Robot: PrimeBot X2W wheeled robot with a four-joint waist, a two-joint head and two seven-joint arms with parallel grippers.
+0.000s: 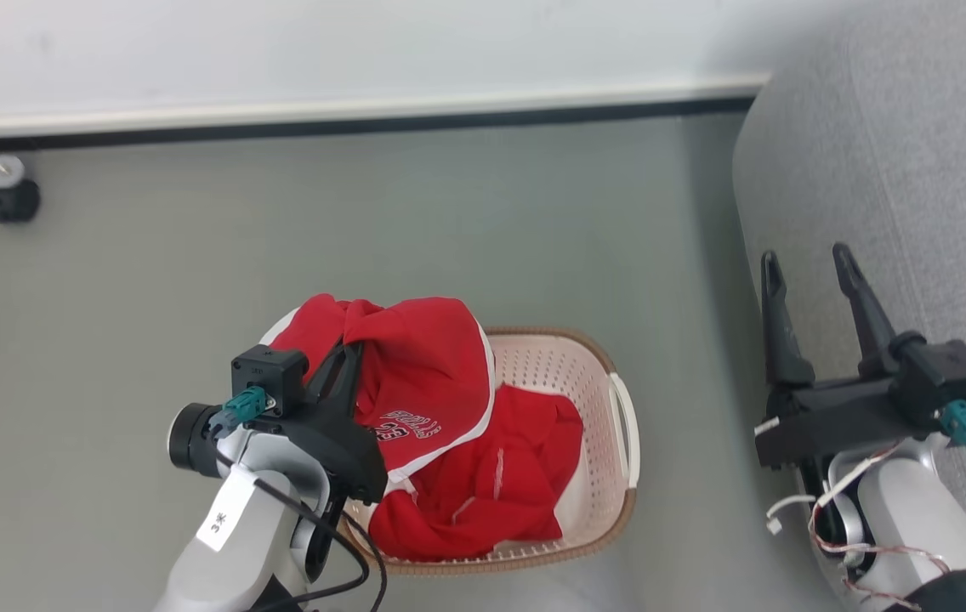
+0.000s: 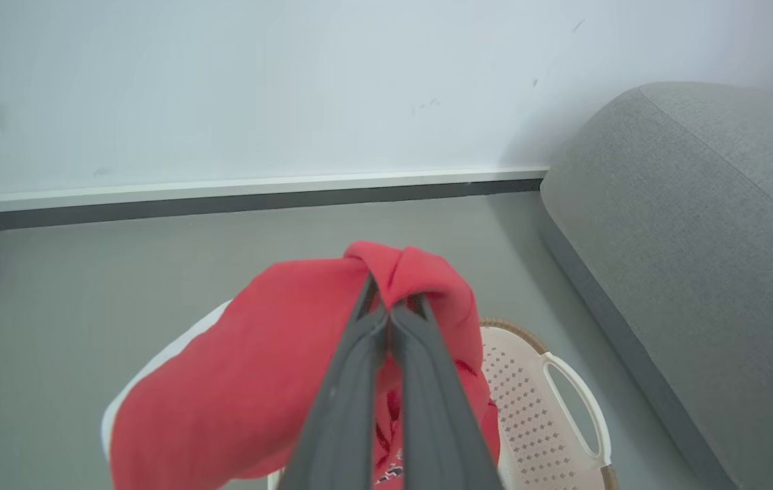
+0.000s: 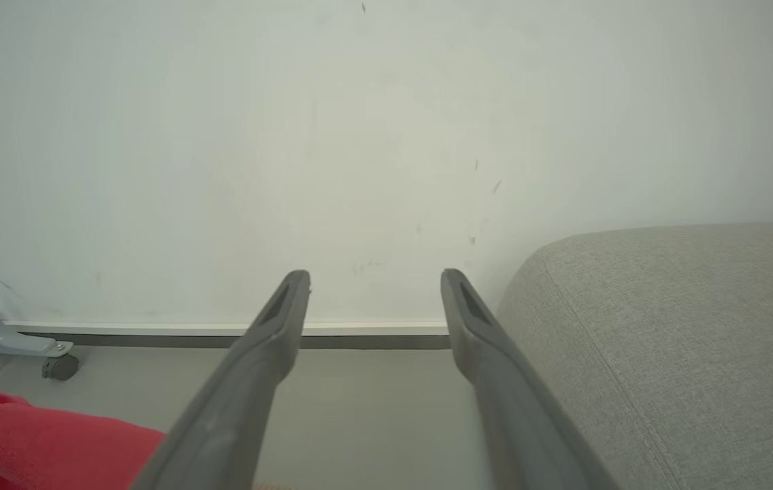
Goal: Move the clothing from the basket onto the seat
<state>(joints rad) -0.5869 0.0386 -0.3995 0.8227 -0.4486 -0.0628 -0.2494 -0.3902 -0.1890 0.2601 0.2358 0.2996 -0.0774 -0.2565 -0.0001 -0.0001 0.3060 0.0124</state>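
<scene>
My left gripper (image 1: 353,347) is shut on a red garment (image 1: 419,374) with white trim and dark lettering, lifted above the basket (image 1: 593,357). In the left wrist view the gripper (image 2: 392,299) pinches a fold of that red clothing (image 2: 257,367), which drapes down over the cream basket (image 2: 536,408). More red clothing (image 1: 491,484) lies inside the basket. My right gripper (image 1: 806,263) stands open and empty beside the grey seat (image 1: 917,170) at the right; its open fingers (image 3: 277,327) frame the wall, with the seat (image 3: 686,340) to the right.
The basket stands on grey floor in front of a white wall with a dark skirting strip (image 1: 347,126). A castor wheel (image 1: 14,202) on a metal leg sits at the far left by the wall. Open floor separates basket and seat.
</scene>
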